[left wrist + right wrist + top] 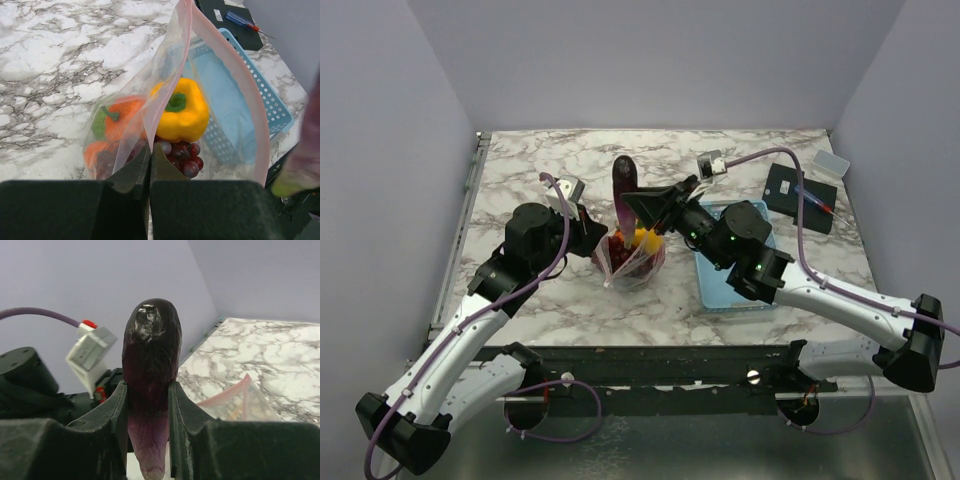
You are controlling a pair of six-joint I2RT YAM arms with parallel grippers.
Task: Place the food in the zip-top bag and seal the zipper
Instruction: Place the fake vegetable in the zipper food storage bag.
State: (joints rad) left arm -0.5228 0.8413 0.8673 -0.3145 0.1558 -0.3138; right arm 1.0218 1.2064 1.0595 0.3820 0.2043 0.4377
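Observation:
The clear zip-top bag stands open at the table's middle, its pinkish-red zipper ringing the mouth. Inside lie a yellow pepper, dark grapes, an orange pepper and something green. My left gripper is shut on the left edge of the bag's mouth and holds it up. My right gripper is shut on the purple eggplant, held upright above the bag's mouth in the top view. The bag's rim shows low right in the right wrist view.
A light-blue perforated basket sits just right of the bag, under my right arm. A black pad with a blue-red screwdriver lies at the far right, a small clear box beyond it.

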